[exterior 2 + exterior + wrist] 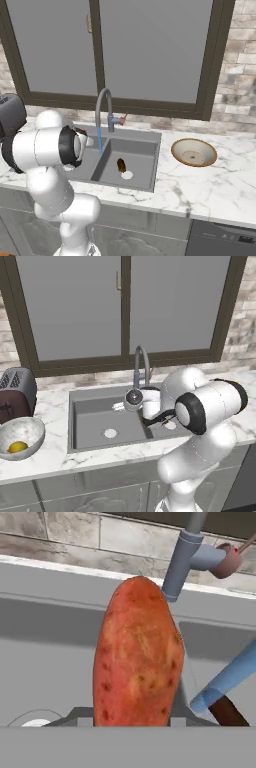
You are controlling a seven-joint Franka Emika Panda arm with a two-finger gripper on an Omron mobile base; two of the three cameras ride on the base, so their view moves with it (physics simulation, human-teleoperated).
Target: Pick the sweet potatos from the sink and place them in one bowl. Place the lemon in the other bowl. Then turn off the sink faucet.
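My gripper point(132, 719) is clamped on the orange sweet potato point(137, 657), holding it above the sink point(90, 421) just in front of the faucet point(182, 559). Water point(100, 140) runs beside it, to one side of the dark sweet potato point(121, 165) in the sink's right basin.

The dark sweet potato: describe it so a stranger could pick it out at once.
Find the grey sink under the window and look into the basin nearer the tan bowl. The dark sweet potato lies on the floor there, just beside the pale drain. It is small, oblong and brown-maroon, unlike the orange-red sweet potato held in the gripper.
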